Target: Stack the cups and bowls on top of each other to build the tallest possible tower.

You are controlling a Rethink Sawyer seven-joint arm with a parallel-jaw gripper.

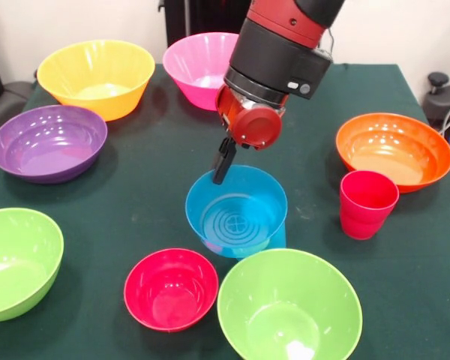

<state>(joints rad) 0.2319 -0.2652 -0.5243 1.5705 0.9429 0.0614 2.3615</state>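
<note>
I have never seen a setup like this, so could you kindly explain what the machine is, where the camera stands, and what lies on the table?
This is one picture, taken from across the table, facing a red and black robot arm that reaches down from above. Its claw hangs at the rim of the blue bowl; whether it grips anything cannot be told. On the green table sit open bowls: yellow-orange, pink, purple, orange, two lime green, and a small red bowl. A red-pink cup stands upright beside the orange bowl. Nothing is stacked yet.
</note>
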